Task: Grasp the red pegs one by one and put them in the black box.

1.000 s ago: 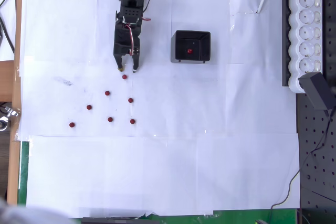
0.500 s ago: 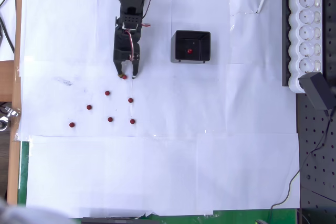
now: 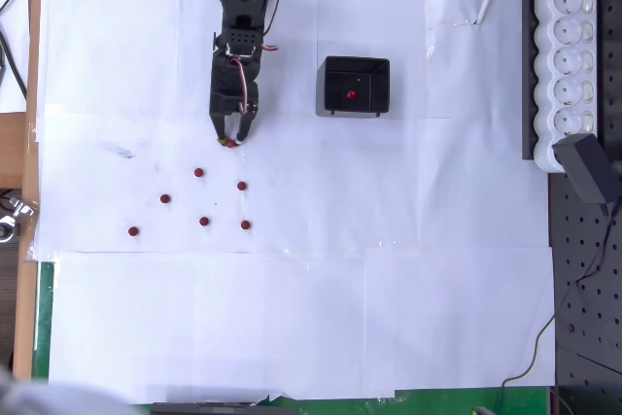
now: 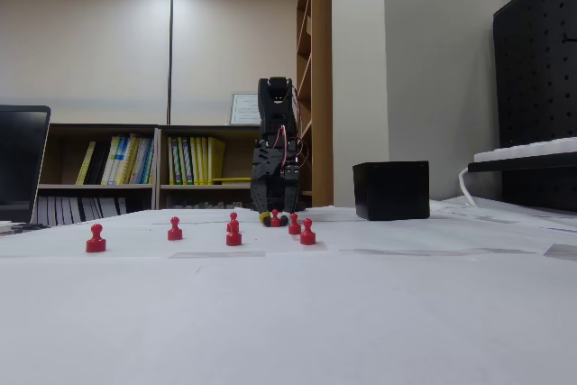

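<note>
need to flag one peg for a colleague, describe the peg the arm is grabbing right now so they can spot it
In the overhead view, find the black box on the white paper, then go left to the black arm. The peg lies at its gripper, between the closed-in jaws. It is the topmost loose peg; the six others lie free below.

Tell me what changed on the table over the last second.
The claw moved slightly toward the loose pegs and closed its open fingers around the nearest red peg. The other six pegs on the paper, the peg in the black box and the box itself stayed put.
</note>
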You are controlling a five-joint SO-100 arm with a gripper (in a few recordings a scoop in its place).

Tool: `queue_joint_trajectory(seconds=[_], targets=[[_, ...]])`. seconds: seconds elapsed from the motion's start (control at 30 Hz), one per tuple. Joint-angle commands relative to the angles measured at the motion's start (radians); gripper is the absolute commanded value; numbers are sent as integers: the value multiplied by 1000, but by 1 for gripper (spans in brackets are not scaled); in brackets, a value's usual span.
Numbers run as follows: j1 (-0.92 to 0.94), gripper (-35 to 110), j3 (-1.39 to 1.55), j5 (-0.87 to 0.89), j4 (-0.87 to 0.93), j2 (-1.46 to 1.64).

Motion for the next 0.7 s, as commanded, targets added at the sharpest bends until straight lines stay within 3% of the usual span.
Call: queue_joint_trajectory(seconds=[0.0, 0.1, 0.23, 0.43, 0.57, 0.67], targets=[[9, 0, 34, -29, 77, -44], [-8, 0, 58, -80, 250, -143], [-52, 0, 272, -224, 821, -307], [-222, 0, 657, -491, 1468, -419], [-408, 0, 950, -630, 1776, -390], [-560, 0, 1123, -750, 1888, -368]])
